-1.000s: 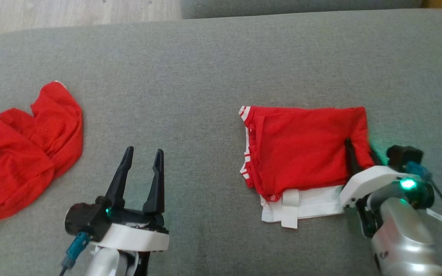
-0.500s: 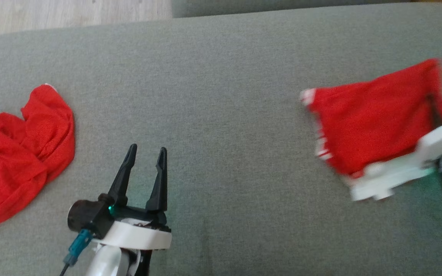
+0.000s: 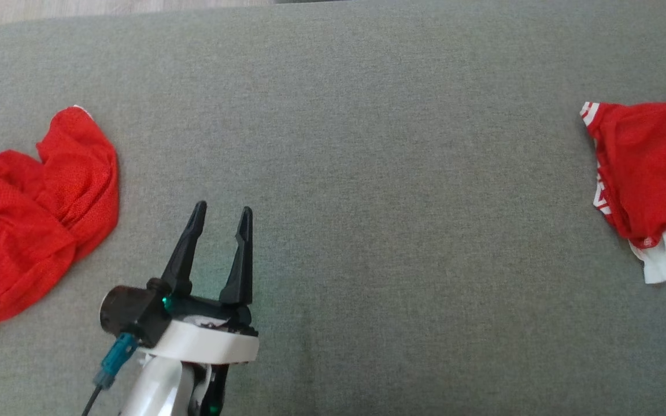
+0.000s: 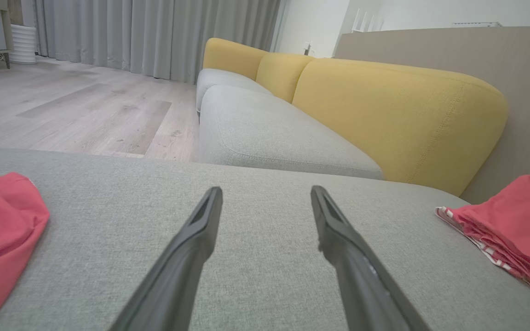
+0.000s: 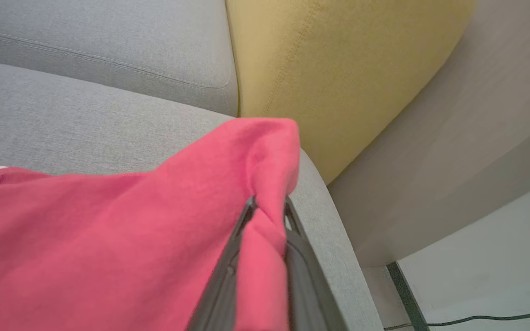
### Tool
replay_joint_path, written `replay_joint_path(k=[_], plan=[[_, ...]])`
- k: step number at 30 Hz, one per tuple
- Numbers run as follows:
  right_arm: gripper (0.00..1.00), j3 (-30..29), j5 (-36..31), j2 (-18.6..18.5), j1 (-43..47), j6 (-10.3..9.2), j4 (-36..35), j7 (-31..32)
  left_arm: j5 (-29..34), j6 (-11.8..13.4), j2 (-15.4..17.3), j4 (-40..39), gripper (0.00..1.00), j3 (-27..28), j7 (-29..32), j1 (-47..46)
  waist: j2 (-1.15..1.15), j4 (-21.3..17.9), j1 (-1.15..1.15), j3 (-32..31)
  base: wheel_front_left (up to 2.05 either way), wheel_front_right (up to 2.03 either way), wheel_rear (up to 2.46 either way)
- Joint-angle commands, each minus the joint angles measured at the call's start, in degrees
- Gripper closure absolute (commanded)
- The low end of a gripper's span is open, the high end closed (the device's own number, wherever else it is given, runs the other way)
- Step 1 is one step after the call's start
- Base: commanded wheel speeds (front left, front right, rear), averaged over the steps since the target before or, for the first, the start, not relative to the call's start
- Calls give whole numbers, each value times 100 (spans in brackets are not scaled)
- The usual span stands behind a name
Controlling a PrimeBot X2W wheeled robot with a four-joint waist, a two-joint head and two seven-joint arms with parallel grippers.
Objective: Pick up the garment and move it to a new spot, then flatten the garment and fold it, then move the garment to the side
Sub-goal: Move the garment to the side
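Your right claw [image 5: 268,204] has dragged the folded garment [image 3: 651,162] far right of the idle, wide-open left claw [image 3: 223,209]. It pinches the cloth's corner, so the side-move looks nearly done.

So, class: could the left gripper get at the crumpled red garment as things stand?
Probably yes: the left gripper is open, and bare grey cushion lies between it and the crumpled red garment.

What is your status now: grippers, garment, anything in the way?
Right gripper shut on folded garment, at right edge of cushion. Left gripper open, holding nothing. Crumpled red garment at far left, out of the way.
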Motion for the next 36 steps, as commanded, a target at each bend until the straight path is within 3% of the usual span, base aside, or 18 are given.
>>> replay_joint_path(k=[1, 4, 5, 6, 7, 14, 19, 29, 36], plan=[[100, -11, -119, -139, -149, 37, -131, -19, 34, 9, 8, -160, 0, 154, -46, -192, 0, 1, -1, 7, 0, 0, 0], [100, -143, -229, -73, -201, 37, -91, -52, 25, 9, 8, -143, 0, 158, -46, -197, 0, -6, -1, -19, 0, 0, 0], [87, -170, -250, -26, -207, 37, -81, -77, 19, 9, 8, -136, 0, 160, -46, -192, 0, -13, -1, -46, 0, 0, 0], [31, -181, -272, 24, -207, 37, -72, -102, 15, 9, 8, -128, 0, 162, -46, -181, 0, -23, -1, -75, 0, 0, 0], [0, -196, -295, 68, -207, 37, -67, -124, 11, 9, 8, -119, 0, 166, -46, -167, 0, -36, -1, -109, 0, 0, 0], [0, -186, -305, 406, -249, 37, -166, -296, -15, 9, 8, -103, 0, 191, -46, -53, 0, -142, -1, -423, 0, 0, 0], [0, -15, 37, 885, -186, 37, -631, -422, -41, 9, 8, -166, 0, 311, -46, 102, 0, -223, -1, -821, 0, 0, 0], [0, 767, 1279, 2165, 1240, 37, -2695, -427, -27, 12, 8, -462, 0, 682, -46, 654, 0, -337, -1, -1577, 0, 0, 0], [0, 1174, 1740, 2608, 2701, 37, -3998, -327, -46, 11, 8, -541, 0, 696, -46, 855, 0, -289, -1, -1692, 0, 0, 0]])
